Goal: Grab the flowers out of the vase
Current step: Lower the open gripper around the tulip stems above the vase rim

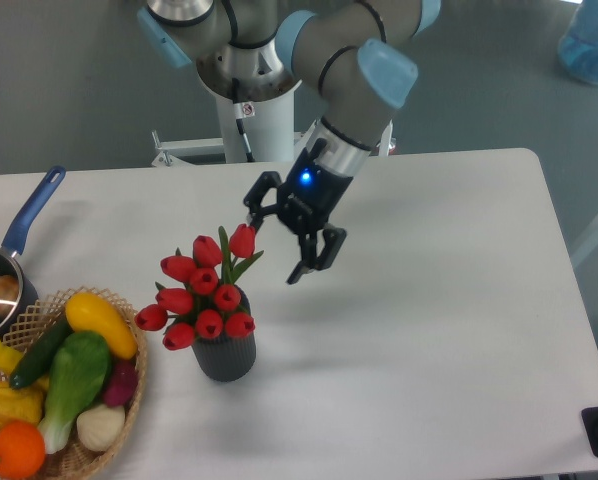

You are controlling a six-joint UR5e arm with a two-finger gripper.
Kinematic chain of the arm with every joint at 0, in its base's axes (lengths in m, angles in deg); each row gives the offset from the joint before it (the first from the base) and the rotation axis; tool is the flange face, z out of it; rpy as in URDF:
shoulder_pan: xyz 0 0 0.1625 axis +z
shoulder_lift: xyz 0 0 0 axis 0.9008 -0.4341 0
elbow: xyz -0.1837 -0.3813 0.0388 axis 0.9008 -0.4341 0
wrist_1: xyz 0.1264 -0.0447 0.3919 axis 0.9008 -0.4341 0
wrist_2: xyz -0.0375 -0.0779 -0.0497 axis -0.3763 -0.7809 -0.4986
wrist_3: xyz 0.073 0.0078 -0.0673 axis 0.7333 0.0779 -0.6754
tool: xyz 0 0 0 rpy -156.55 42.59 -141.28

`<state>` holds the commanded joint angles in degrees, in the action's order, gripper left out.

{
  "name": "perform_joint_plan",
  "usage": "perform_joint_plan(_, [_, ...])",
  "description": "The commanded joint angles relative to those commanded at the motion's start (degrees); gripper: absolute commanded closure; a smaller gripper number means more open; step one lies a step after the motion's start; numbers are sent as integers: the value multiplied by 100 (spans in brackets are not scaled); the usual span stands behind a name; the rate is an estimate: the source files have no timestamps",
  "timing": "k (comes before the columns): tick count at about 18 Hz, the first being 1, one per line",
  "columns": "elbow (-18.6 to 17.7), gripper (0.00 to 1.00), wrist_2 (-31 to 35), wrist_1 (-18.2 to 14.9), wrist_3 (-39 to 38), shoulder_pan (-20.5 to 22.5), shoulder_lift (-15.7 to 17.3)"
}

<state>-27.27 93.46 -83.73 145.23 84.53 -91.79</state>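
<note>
One arm is reaching over the white bench (429, 330), and its hand (275, 243) is hanging tilted just right of the flowers (205, 288), with its two fingers spread apart and nothing between them. One fingertip (250, 222) is sitting close beside the topmost red bud, though contact cannot be made out; the other finger is pointing down toward the bench further right. A blue light is glowing on the hand's body. The flowers are standing in the vase (225, 356), red buds bunched above its mouth with green leaves poking up among them. The vase is resting upright on the bench, just right of a wicker basket (129, 395) that is holding vegetables. A blue-handled pot (19, 245) is sitting at the left edge, behind the basket.
</note>
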Motion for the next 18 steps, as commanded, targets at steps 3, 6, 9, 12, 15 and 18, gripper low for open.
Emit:
perform_joint_plan(3, [-9, 0, -324, 0, 0, -9, 0])
perform_joint_plan(6, [0, 0, -492, 26, 0, -18, -114])
perform_joint_plan(9, [9, 0, -668, 88, -9, -70, -193])
perform_joint_plan(12, [0, 0, -677, 97, -9, -97, -237])
perform_joint_plan(15, [17, 0, -686, 175, -9, -141, -281])
perform_joint_plan(18, [79, 0, -695, 202, -61, -141, -343])
